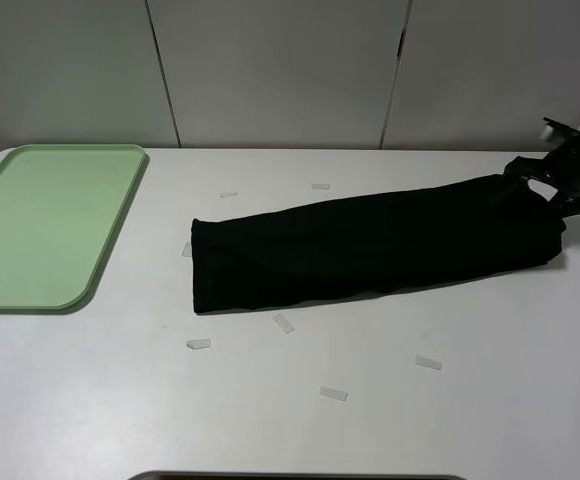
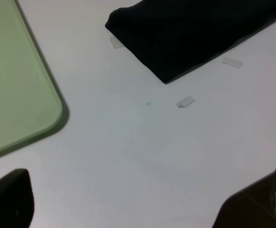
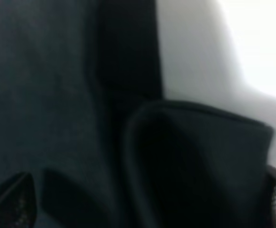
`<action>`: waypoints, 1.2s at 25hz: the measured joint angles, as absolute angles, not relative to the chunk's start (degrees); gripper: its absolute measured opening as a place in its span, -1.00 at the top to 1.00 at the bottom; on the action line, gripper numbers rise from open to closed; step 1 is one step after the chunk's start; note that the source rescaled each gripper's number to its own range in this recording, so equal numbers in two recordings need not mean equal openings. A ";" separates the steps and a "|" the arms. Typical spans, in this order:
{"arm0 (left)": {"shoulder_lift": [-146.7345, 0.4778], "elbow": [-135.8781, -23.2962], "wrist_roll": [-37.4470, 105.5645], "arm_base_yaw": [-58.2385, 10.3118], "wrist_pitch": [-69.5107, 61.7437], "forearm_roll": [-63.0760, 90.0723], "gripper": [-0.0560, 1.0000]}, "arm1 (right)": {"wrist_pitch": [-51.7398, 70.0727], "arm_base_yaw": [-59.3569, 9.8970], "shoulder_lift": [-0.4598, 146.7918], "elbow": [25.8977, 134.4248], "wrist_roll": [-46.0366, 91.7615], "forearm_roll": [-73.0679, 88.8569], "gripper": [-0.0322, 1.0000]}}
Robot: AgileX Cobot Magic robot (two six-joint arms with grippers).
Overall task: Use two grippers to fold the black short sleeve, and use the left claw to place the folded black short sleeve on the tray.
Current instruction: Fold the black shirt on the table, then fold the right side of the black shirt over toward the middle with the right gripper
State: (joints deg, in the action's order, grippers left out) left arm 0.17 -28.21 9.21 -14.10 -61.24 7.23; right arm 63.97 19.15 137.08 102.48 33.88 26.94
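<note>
The black short-sleeve shirt [image 1: 370, 250], gathered into a long soft strip of cloth, lies across the middle and right of the white surface [image 1: 90, 400]. It is well apart from the pale green plastic tray [image 1: 40, 230] at the far left.

We judge the main risk to be at the right end. The right gripper [image 1: 558, 192] sits on that end of the strip, and if its jaws close on the top layer alone, the strip may peel open as it lifts. The other end has nothing holding it, so a pull could drag the whole shirt sideways and leave the fold crooked. A loose bundle might later drape over the tray rim. The bits of clear tape [image 1: 199, 343] beside the shirt could also stick to the cloth.

The high view shows the full strip and the tray, but not the left gripper [image 2: 142, 194]. Only the left wrist view shows it. Its jaws are spread wide with nothing between them, over bare surface between the tray corner and the shirt's near end. The right wrist view is blurred and full of dark fabric. It shows a hump of cloth between jaws that look spread apart. We cannot tell whether they touch the cloth.
</note>
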 joint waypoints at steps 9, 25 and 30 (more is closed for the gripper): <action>0.17 -28.21 9.21 -14.10 -61.24 7.23 -1.00 | 68.18 18.49 138.84 102.06 34.35 29.89 0.66; 0.17 -28.21 9.21 -14.10 -61.24 7.23 -1.00 | 64.64 13.83 135.04 103.88 14.40 4.95 0.78; 0.17 -28.21 9.21 -14.10 -61.24 7.23 -1.00 | 64.97 11.11 131.90 104.88 4.44 -5.79 0.78</action>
